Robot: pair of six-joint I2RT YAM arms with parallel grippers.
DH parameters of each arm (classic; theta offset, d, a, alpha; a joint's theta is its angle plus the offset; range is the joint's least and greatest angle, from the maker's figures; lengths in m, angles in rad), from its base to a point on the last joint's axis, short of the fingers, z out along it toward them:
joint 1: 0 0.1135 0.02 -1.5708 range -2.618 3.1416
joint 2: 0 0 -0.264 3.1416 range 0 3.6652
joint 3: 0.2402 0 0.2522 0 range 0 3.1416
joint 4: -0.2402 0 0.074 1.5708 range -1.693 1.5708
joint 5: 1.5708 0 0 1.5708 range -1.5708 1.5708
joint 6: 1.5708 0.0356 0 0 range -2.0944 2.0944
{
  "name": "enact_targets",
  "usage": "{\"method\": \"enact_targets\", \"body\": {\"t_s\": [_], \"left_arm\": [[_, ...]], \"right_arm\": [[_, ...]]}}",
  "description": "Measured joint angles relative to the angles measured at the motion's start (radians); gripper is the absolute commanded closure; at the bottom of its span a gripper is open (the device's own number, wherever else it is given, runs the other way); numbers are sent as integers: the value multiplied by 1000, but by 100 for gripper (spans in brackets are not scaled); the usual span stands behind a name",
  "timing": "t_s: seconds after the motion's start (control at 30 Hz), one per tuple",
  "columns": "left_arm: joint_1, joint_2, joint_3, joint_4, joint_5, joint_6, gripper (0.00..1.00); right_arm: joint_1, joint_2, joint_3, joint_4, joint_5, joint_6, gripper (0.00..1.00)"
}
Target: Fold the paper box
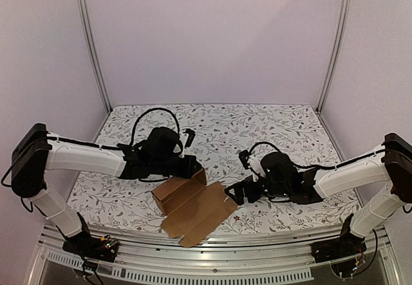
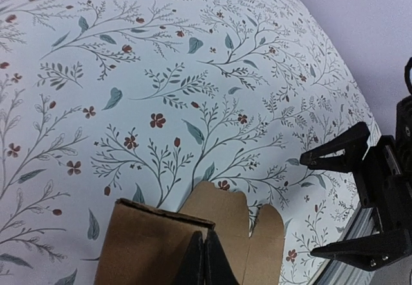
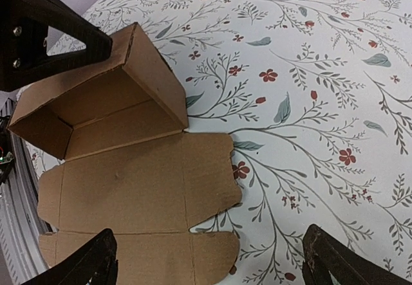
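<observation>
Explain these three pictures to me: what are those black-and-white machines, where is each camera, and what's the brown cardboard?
These are two robot arms, the left arm and the right arm, bolted at the near edge of a table with a flowered cover. The wide picture comes from a fixed camera above and behind them. The other two come from small cameras on each wrist, looking at the work. The brown thing is the paper box, half folded: one end stands up as walls, the rest lies flat. The left gripper is shut and seems to pinch a raised wall. The right gripper is open, holding nothing, beside the flat flaps.
</observation>
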Motion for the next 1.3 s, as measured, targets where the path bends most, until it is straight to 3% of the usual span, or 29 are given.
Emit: {"method": "enact_targets", "body": {"t_s": [0.2,0.27,0.37,0.67,0.8,0.9,1.3], "left_arm": [[2,-60,22,-69,-4,5,100],[2,-79,35,-102,-15,6,95],[2,-106,54,-156,-31,13,84],[5,-138,88,-381,-79,26,37],[-5,-138,109,-483,-108,41,25],[-20,-138,130,-548,-139,54,21],[-153,-63,275,-769,-324,73,20]], "right_arm": [[1,-44,0,-119,-92,53,1],[1,-51,0,-155,-108,69,1],[1,-61,0,-212,-130,103,3],[26,-62,9,-328,-160,219,6],[28,-54,14,-356,-163,249,5],[28,-48,18,-371,-163,260,5],[28,-38,32,-412,-161,271,5]]}}
